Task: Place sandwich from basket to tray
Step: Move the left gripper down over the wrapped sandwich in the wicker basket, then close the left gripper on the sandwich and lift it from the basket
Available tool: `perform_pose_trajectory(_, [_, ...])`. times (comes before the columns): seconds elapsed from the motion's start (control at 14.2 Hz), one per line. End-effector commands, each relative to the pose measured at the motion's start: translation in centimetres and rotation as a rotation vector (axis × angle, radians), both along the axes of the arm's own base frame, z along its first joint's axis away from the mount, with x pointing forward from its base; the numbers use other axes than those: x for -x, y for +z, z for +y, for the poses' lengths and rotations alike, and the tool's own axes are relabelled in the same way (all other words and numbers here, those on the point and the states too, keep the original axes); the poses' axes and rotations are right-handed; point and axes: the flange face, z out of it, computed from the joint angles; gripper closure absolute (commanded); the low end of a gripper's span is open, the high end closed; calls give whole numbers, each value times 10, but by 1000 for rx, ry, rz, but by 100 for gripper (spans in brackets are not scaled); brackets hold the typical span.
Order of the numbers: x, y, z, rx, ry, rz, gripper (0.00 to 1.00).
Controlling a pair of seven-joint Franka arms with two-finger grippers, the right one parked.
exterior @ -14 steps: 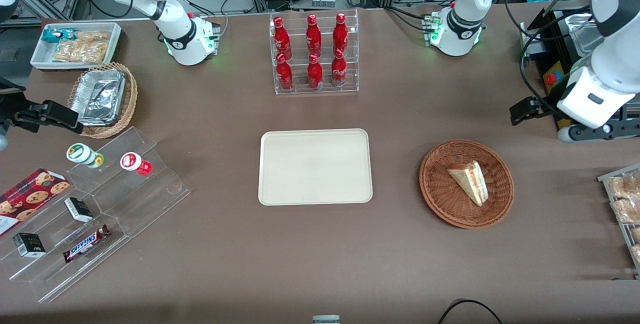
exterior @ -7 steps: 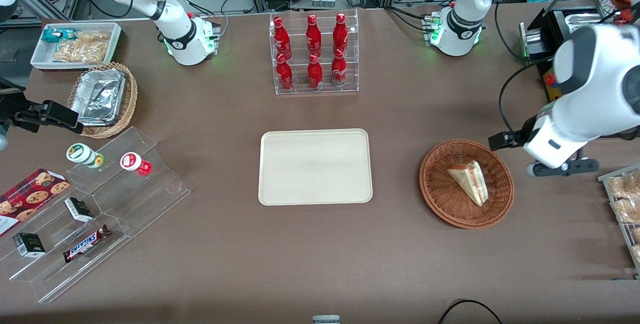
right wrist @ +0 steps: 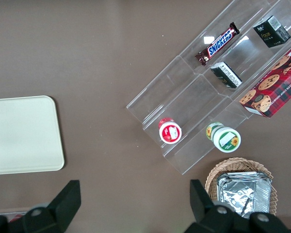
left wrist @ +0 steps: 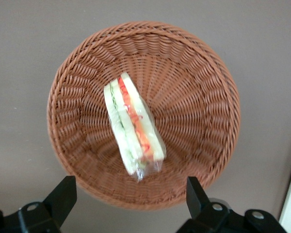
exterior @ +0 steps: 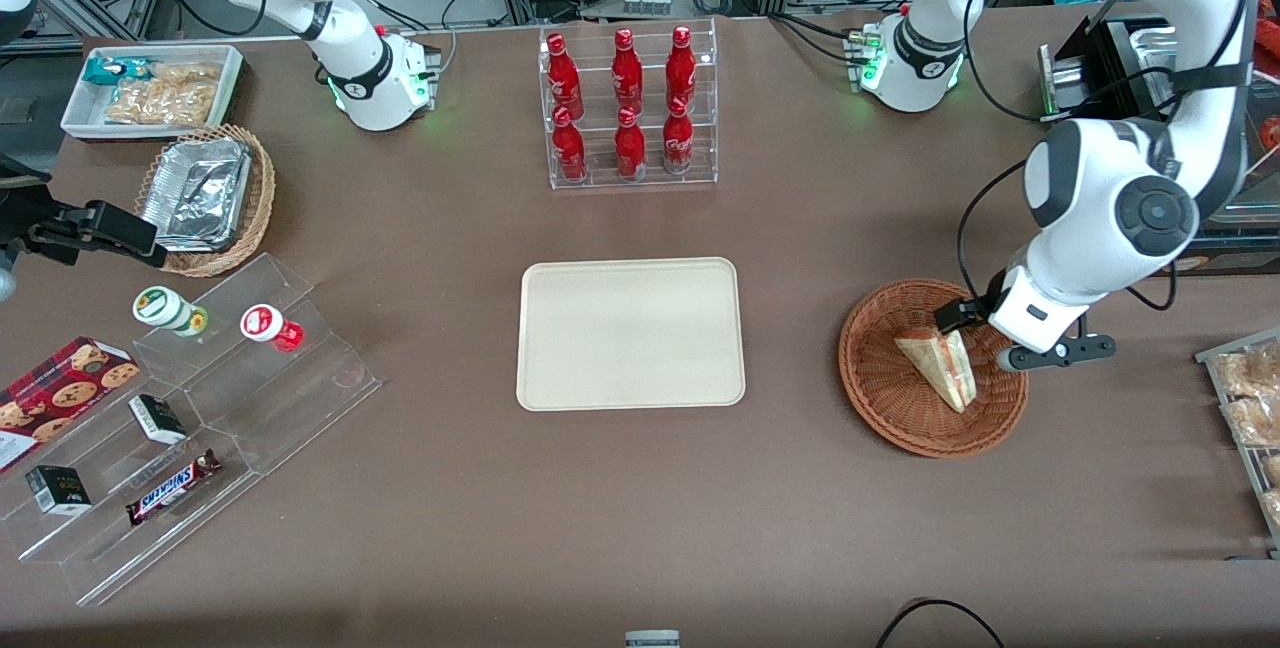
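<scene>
The sandwich (exterior: 940, 363) (left wrist: 133, 124), a white-bread wedge in clear wrap with red and green filling, lies in the round reddish-brown basket (exterior: 880, 388) (left wrist: 194, 111). My left gripper (exterior: 995, 336) (left wrist: 129, 191) hangs above the basket, over the rim on the working arm's side. It is open, its black fingers spread wide, and nothing is held. The sandwich lies well below the fingertips and is not touched. The cream tray (exterior: 630, 333) (right wrist: 19, 133) sits bare at the table's middle, beside the basket toward the parked arm's end.
A clear rack of red bottles (exterior: 628, 106) stands farther from the front camera than the tray. A rack of baked goods (exterior: 1245, 408) lies at the working arm's end. Clear stepped shelves with snacks (exterior: 200, 408) and a tan basket of foil trays (exterior: 205, 198) lie toward the parked arm's end.
My left arm has swung in from the working arm's end of the table, bringing the open gripper over the basket. The sandwich, basket and tray have not moved.
</scene>
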Motion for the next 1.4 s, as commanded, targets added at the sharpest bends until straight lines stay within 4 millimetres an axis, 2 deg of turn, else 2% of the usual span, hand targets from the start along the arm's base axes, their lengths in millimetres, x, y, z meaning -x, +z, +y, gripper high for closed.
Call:
perform_pose_trajectory(0.0, [19, -16, -1, 10, 182, -62, 0])
perform_pose_trajectory(0.28, [21, -44, -11, 22, 410, -59, 0])
perform_pose_trajectory(0.56, [15, -68, -9, 31, 443, -59, 0])
perform_pose_trajectory(0.77, [6, -79, -7, 32, 448, -49, 0])
perform_pose_trajectory(0.84, [4, -86, -6, 30, 451, -42, 5])
perform_pose_trajectory(0.91, [3, -89, -6, 32, 452, -41, 22])
perform_pose_trajectory(0.98, [4, -90, -6, 30, 451, -39, 49])
perform_pose_trajectory(1.05, [5, -90, -7, 29, 449, -37, 70])
perform_pose_trajectory(1.12, [5, -90, -7, 28, 445, -36, 80])
perform_pose_trajectory(1.19, [5, -90, -7, 27, 435, -33, 85])
perform_pose_trajectory(1.33, [3, -79, -8, 29, 432, -45, 87])
